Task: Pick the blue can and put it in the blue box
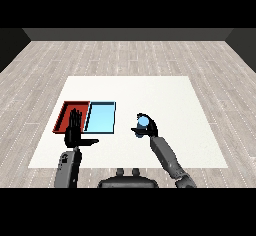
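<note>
While the right hand (148,128) curls round the blue can (143,122), it holds that can above the white table (165,95), to the right of the light blue tray (101,117) and apart from it. Fingers and thumb wrap the can's sides, and its pale blue top shows between them, turned up toward the view. From the lower right, the grey right forearm (167,156) slants up and left to that hand.

Just left of the light blue tray lies the red tray (65,111), the two touching along their long sides. Both trays sit toward the left half of the white table.

Partly in front of the red tray's near edge, left of the light blue tray's near left corner, stands the left hand (75,130). Its fingers point straight up and are held close together, the thumb sticks out to the right, and it holds nothing. Below it, the grey left forearm (68,167) rises almost upright from the lower left.
</note>
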